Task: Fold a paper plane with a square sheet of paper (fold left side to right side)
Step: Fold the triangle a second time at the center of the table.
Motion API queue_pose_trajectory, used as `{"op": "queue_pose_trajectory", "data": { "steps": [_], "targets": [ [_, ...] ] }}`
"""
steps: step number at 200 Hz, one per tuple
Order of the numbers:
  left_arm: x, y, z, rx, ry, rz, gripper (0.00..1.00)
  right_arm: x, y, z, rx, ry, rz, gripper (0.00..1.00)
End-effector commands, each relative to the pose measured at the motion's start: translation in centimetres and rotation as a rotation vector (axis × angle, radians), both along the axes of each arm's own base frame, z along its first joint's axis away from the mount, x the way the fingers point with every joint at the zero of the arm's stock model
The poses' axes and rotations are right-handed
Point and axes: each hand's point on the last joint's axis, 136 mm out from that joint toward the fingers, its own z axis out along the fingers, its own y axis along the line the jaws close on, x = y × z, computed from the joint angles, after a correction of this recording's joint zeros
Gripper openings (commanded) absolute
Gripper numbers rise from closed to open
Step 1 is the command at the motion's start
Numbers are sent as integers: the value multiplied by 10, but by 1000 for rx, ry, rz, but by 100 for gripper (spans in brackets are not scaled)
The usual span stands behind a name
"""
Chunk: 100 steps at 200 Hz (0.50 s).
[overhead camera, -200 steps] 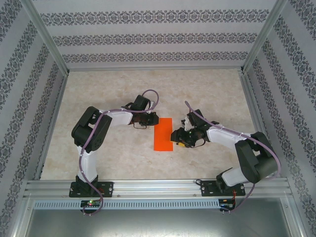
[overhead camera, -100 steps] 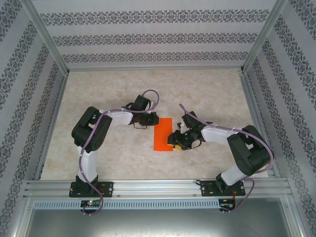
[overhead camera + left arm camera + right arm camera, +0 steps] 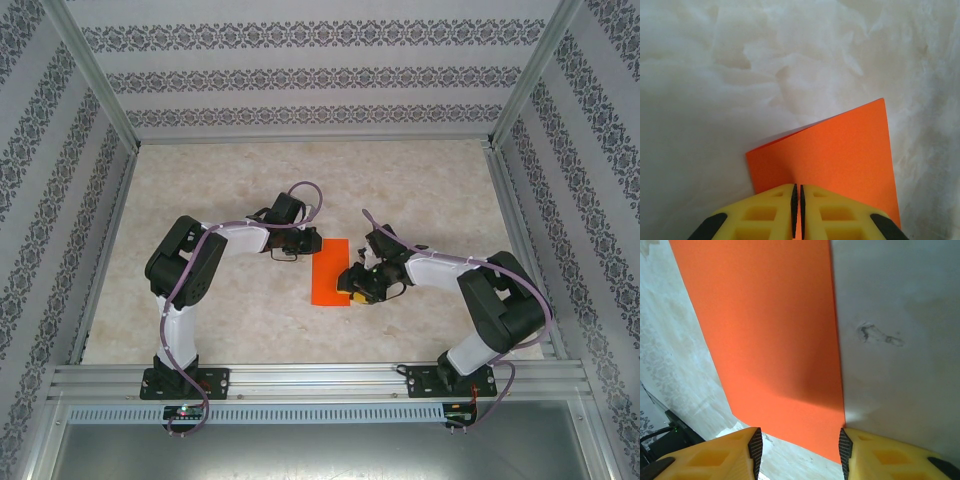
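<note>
Since the top camera sits too far off to make out either set of jaws, the wrist views do the work. The left gripper [image 3: 794, 192] has its yellow, lattice-moulded fingers [image 3: 765, 212] pressed together with only a hairline slit. They're parked on the near edge of the orange sheet of paper [image 3: 840, 155] and cover that edge, so I can't tell if any paper is caught in the slit. The right gripper [image 3: 799, 447] is about half open, black pads [image 3: 755, 442] facing each other, with a corner of the sheet lying between them. One pad is right beside the paper's edge, and contact is too close to call. The sheet runs off the top of that frame. From above it's a narrow rectangle, flat mid-table [image 3: 220, 180] between the two grippers. The paper is matte and smooth with crisp straight edges, and a thin line along its far edge hints at two layers. The tabletop is pale and marble-patterned, with a dark scuff mark [image 3: 877, 335].
</note>
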Motion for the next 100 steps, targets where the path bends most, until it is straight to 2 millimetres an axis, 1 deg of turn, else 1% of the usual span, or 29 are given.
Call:
{"op": "queue_pose_trajectory", "data": {
  "steps": [1,44,74,100],
  "targets": [
    [-16,8,-20,66,48,-15,15,12,18,6,35,-52,19,47],
    [-16,7,-19,61,46,-14,15,16,20,5,31,-54,21,47],
    [-15,7,-18,60,43,-15,15,18,19,9,25,-79,24,48],
    [-15,7,-17,57,41,-15,15,23,22,18,45,-111,24,50]
  ]
}}
